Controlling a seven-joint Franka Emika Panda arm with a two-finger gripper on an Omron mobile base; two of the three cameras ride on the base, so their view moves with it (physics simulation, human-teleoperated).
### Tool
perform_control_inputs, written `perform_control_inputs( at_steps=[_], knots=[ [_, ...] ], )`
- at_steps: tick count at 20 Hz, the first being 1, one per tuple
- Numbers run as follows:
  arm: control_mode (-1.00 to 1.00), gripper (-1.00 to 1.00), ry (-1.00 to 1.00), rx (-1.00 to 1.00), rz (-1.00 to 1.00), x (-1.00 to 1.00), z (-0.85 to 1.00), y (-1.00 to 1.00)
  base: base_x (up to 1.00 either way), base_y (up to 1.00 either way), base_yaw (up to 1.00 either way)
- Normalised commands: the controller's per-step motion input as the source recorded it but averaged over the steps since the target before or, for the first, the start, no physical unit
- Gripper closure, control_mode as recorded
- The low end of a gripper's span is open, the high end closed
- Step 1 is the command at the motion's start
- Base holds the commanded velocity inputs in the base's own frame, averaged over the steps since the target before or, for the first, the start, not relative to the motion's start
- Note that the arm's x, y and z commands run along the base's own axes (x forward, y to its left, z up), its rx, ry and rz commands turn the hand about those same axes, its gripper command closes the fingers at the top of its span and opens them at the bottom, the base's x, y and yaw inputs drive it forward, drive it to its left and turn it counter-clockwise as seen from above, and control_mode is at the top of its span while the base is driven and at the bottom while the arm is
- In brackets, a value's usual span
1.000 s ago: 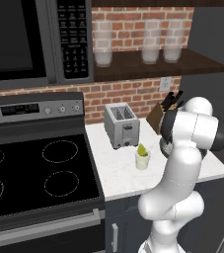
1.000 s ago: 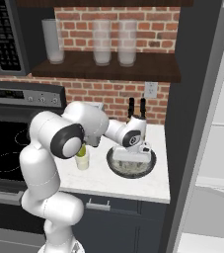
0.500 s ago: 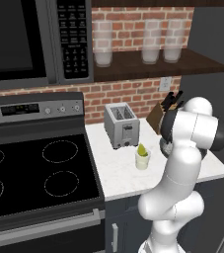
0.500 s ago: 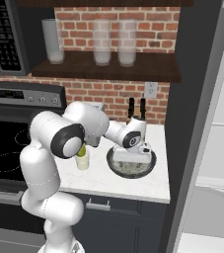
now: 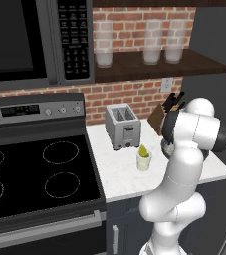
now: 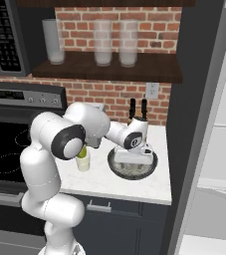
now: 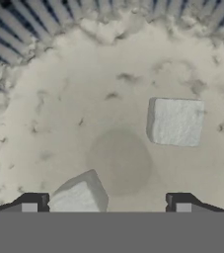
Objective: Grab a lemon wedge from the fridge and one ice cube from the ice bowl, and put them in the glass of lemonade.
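Note:
My gripper (image 6: 133, 160) reaches down into the dark grey ice bowl (image 6: 115, 168) on the white counter. In the hand view the gripper (image 7: 106, 203) is open over the bowl's pale speckled floor. One ice cube (image 7: 79, 195) lies between the fingertips, close to the left one (image 7: 30, 202). Another ice cube (image 7: 175, 121) sits farther off to the right. The glass of lemonade (image 5: 143, 162) stands left of the bowl, and the lemon wedge (image 5: 143, 150) pokes out of its top. My arm partly hides the glass (image 6: 83, 162) from the right. The fridge (image 6: 196, 99) stands open at the right.
A toaster (image 5: 122, 127) and a knife block (image 5: 160, 118) stand at the back of the counter (image 5: 119, 174). The black stovetop (image 5: 35, 174) lies to the left. Frosted glasses (image 6: 103, 42) line the shelf above. The fridge's white shelves (image 6: 224, 134) are close on the right.

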Motion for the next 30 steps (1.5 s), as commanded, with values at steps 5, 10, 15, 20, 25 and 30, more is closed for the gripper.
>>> perform_control_inputs(
  at_steps=[5,10,15,20,25,30],
  knots=[
    [-1.0,-1.0,0.0,0.0,0.0,0.0,0.0,0.0,0.0,0.0,0.0],
    [-1.0,-1.0,0.0,0.0,0.0,0.0,0.0,0.0,0.0,0.0,0.0],
    [-1.0,-1.0,0.0,0.0,0.0,0.03,0.0,0.06,0.0,0.0,0.0],
    [-1.0,-1.0,0.0,0.0,0.0,0.0,0.0,0.01,0.0,0.0,0.0],
    [-1.0,-1.0,0.0,0.0,0.0,0.0,0.0,0.0,0.0,0.0,0.0],
    [-1.0,-1.0,0.0,0.0,0.0,0.0,0.0,0.0,0.0,0.0,0.0]
  ],
)
